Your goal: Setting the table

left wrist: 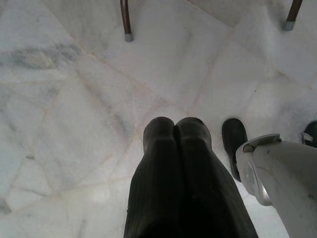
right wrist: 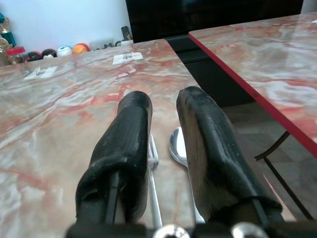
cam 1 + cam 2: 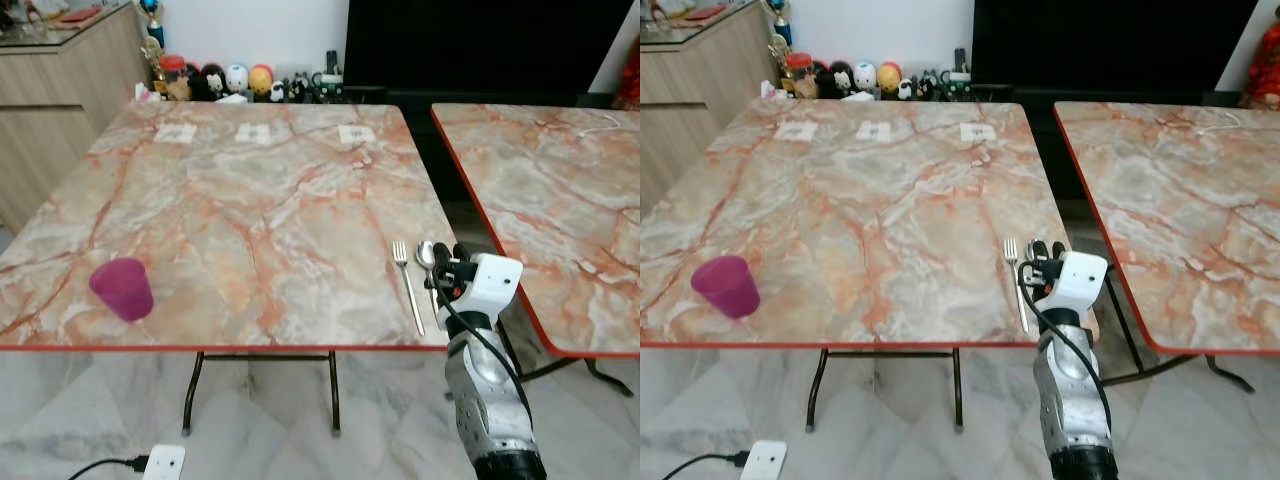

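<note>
A silver fork (image 3: pixel 407 285) and a silver spoon (image 3: pixel 426 255) lie side by side near the front right corner of the marble table (image 3: pixel 250 200). My right gripper (image 3: pixel 447 268) hovers low over them, open. In the right wrist view the spoon's bowl (image 2: pixel 178 145) shows in the gap between the two fingers, and the fork (image 2: pixel 152 158) lies beside the other finger (image 2: pixel 131 129). A purple cup (image 3: pixel 122 288) stands at the front left of the table. My left gripper (image 1: pixel 174 126) hangs shut, pointing at the white floor.
A second marble table (image 3: pixel 560 200) stands to the right across a narrow gap. Three white paper squares (image 3: pixel 260 132) lie along the far edge. Figurines (image 3: pixel 235 80) line the back wall, beside a wooden cabinet (image 3: pixel 50 90). A white part of my left gripper hangs above the floor.
</note>
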Controlling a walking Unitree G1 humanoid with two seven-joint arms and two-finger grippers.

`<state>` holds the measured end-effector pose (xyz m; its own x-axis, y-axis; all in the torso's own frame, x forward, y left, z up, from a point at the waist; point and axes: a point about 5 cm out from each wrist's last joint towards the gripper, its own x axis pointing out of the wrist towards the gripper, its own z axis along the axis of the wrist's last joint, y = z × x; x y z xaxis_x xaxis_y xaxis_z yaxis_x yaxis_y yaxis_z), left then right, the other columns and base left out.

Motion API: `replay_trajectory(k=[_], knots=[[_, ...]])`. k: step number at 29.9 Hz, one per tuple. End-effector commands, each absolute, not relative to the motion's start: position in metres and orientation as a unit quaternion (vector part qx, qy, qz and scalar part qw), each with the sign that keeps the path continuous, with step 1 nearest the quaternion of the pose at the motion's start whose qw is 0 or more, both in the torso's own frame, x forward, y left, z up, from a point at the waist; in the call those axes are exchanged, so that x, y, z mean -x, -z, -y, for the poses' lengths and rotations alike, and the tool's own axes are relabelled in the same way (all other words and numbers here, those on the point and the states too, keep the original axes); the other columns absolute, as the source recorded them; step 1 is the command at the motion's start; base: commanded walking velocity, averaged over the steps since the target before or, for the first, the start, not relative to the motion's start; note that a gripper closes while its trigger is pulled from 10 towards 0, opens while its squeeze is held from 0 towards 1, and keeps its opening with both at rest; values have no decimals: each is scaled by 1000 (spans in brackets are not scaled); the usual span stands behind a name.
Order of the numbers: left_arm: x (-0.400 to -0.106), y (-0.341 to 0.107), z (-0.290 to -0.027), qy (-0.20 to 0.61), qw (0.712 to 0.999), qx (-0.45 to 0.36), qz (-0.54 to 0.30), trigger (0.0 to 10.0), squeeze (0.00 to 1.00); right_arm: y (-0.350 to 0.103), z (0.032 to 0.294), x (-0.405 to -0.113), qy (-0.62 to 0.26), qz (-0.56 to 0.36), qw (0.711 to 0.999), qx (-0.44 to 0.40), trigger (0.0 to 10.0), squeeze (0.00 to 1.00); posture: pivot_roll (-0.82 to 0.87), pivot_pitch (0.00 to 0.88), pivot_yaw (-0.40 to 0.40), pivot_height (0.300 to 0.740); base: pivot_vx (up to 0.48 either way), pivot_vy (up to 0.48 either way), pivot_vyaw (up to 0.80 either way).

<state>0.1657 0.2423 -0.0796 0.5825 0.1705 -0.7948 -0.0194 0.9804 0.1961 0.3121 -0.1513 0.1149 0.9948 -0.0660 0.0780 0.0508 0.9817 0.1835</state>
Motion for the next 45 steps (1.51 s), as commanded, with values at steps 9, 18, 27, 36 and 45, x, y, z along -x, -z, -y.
replay_trajectory(k=[9, 18, 27, 36, 45], knots=[[-162, 81, -243, -53, 883, -86, -458, 10000, 0, -115, 154, -311, 41, 43, 994, -87, 10000, 0, 34, 31, -20, 740, 250, 0, 0], [-163, 81, -243, -53, 883, -89, -457, 10000, 0, -108, 157, -301, 41, 22, 995, -83, 10000, 1000, 31, 34, -22, 740, 0, 0, 0], [-163, 81, -243, -50, 883, -92, -458, 10000, 0, -99, 171, -279, 83, -31, 995, -51, 10000, 1000, 23, 30, -23, 740, 0, 0, 0], [-163, 81, -243, -50, 883, -92, -458, 10000, 0, -88, 163, -293, 63, -105, 991, -63, 10000, 0, 29, 25, -22, 740, 0, 0, 0], [-162, 81, -243, -49, 882, -94, -459, 10000, 0, -87, 159, -307, 73, -130, 987, -60, 10000, 0, 34, 2, -15, 740, 0, 0, 0]])
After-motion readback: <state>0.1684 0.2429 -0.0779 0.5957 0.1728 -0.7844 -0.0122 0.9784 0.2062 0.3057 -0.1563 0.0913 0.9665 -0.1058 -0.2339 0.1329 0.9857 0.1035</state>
